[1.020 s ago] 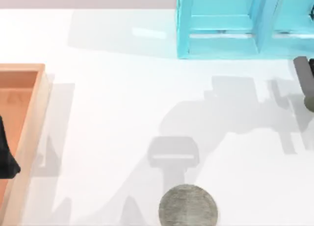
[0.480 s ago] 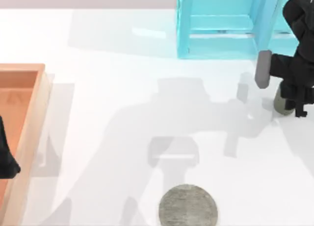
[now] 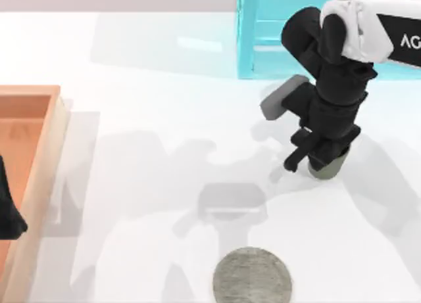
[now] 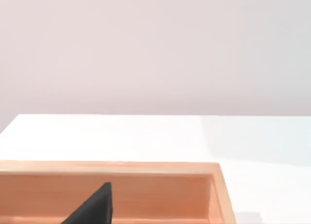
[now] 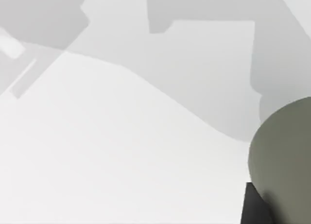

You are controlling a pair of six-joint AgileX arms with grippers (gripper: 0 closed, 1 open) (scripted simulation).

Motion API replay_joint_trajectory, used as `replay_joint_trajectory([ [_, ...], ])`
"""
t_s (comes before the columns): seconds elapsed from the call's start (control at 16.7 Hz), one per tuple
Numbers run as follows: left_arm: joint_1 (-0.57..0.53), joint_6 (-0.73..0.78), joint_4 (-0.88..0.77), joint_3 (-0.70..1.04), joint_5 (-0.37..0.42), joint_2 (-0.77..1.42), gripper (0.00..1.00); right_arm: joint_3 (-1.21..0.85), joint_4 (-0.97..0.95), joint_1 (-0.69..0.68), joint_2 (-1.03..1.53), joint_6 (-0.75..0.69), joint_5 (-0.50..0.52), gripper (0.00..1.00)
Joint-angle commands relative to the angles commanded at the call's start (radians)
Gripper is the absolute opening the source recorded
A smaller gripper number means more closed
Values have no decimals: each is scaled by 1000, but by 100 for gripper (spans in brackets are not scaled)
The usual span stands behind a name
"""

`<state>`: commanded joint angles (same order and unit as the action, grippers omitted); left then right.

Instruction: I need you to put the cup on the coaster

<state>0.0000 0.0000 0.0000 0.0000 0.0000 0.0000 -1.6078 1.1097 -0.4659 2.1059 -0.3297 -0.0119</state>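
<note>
The small olive-grey cup (image 3: 331, 167) is over the right-centre of the table, mostly hidden under my right gripper (image 3: 325, 161), which is shut on it from above. The right wrist view has the cup's rounded side (image 5: 286, 156) close up, with a dark fingertip (image 5: 255, 208) beside it. The coaster (image 3: 252, 277), a flat mottled grey disc, lies at the table's front edge, to the left of the cup and nearer the front. Cup and coaster are well apart.
A light-blue shelf unit (image 3: 263, 46) stands at the back, just behind my right arm. An orange-brown wooden tray (image 3: 46, 152) (image 4: 146, 168) sits at the left edge with a black thing (image 3: 8, 214) (image 4: 95, 207) in it. White tabletop lies between cup and coaster.
My right arm has swung in from the table's right edge toward the left and front, carrying the cup with it. The coaster and tray have not moved.
</note>
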Motion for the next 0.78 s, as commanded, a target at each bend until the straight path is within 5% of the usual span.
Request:
replay_joint_trajectory([
  [0.54, 0, 0, 0, 0, 0, 0, 100, 41, 41, -338, -105, 918, -18, 0],
  [0.78, 0, 0, 0, 0, 0, 0, 100, 58, 47, -446, -150, 1194, -23, 0],
])
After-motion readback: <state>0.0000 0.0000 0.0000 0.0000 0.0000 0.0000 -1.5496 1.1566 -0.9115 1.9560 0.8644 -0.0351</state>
